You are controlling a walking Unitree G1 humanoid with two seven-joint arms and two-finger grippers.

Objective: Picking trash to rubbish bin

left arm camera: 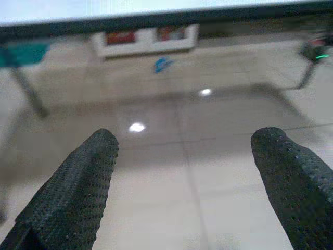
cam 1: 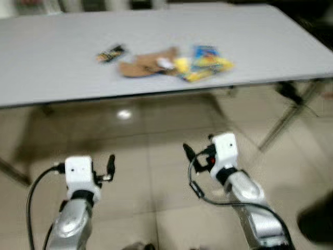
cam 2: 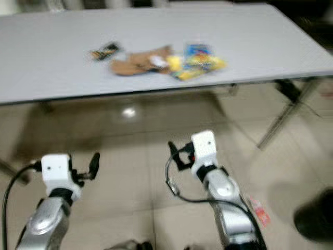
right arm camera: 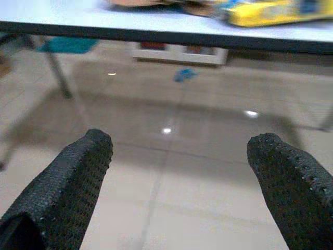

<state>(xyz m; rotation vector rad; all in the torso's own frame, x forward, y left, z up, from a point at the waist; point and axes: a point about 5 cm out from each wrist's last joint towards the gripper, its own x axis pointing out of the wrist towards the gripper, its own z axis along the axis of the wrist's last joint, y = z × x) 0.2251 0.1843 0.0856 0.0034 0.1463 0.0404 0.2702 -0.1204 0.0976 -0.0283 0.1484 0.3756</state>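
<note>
And here we are facing the long grey table (cam 1: 62, 57), with the trash sitting in a loose cluster a little right of the tabletop's middle: a yellow-and-blue wrapper (cam 1: 207, 63) on the right, a crumpled brown paper piece (cam 1: 145, 63) touching it on the left, and a small dark packet (cam 1: 111, 53) lying just apart, further left. Both arms are held low in front of the body, back from the table's edge and over the tiled floor (cam 1: 145, 156), well short of the pile. That looks like a ready carry posture, hands up and free for a reach. The left gripper (left arm camera: 190, 172) has its two black fingers spread wide with only floor between them, nothing held. Same story for the right gripper (right arm camera: 177, 172): fingers parted, empty, pointing under the table edge, with the yellow wrapper peeking over the lip above. There's a small red-and-white scrap (cam 2: 258, 210) on the floor near the right arm too, possibly more litter, though it's too blurred to call. A dark shape (cam 1: 316, 221) sits at the lower right; can't tell what it is. My read: nothing picked yet, and the next move calls for closing in on the table and bringing an arm over the edge toward that cluster.
</note>
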